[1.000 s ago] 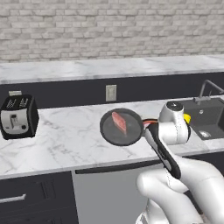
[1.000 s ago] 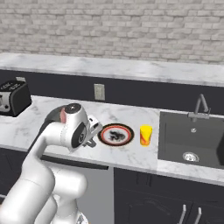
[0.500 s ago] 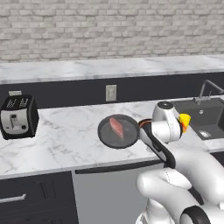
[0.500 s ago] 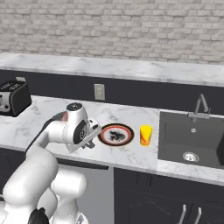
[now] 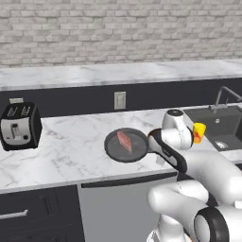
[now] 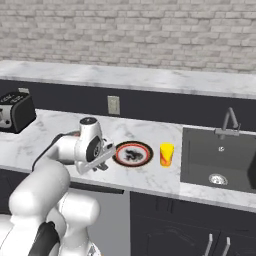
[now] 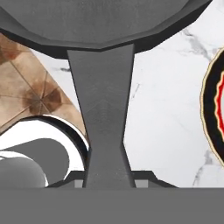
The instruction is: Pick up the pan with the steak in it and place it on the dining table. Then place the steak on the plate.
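Lowered since a second ago, the pan (image 5: 126, 145) with the steak (image 5: 125, 140) in it hangs by its handle (image 7: 104, 118), pinched in the gripper (image 7: 105, 181), above the table (image 5: 71, 151) near its front edge. Beside it sits the plate (image 6: 132, 153), with a yellow cup (image 6: 166, 154) beyond; judging the carry step nearly over, next comes lowering the pan level onto bare marble

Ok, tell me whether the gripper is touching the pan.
Touching. In the hand view the pan's handle runs straight down into the shut gripper, with no gap; the left base view shows the pan held out from the hand.
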Motion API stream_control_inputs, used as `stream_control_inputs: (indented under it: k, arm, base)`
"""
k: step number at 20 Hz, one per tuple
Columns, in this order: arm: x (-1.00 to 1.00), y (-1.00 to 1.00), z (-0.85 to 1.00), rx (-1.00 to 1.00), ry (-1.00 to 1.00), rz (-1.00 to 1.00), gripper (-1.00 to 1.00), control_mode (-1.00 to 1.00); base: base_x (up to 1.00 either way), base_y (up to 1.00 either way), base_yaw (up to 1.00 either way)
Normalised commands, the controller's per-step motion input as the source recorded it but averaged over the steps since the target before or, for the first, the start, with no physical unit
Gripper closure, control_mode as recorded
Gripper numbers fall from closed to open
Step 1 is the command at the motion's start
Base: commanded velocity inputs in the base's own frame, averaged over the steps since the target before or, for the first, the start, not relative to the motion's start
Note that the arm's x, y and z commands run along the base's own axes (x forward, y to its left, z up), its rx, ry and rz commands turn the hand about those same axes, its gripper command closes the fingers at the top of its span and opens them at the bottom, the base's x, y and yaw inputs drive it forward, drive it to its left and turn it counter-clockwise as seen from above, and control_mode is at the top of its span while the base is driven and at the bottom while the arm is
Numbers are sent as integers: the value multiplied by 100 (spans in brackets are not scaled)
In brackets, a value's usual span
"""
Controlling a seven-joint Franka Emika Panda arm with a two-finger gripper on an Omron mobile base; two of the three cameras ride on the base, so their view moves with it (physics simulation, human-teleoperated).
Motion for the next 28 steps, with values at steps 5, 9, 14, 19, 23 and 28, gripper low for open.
stream_control_inputs:
  k: [5,9,14,19,23,28]
  arm:
    - [0,0,-42,6,5,0,100,-100]
    - [19,0,-31,10,2,0,100,-100]
    - [39,0,-20,6,3,-1,100,-100]
    - [41,0,-15,1,4,-2,100,-100]
    - [37,0,0,0,6,-5,100,-100]
    - [8,0,0,0,3,-1,100,-100]
  base:
    - [0,0,0]
    - [0,0,0]
    - [0,0,0]
    - [0,0,0]
    - [0,0,0]
    - [0,0,0]
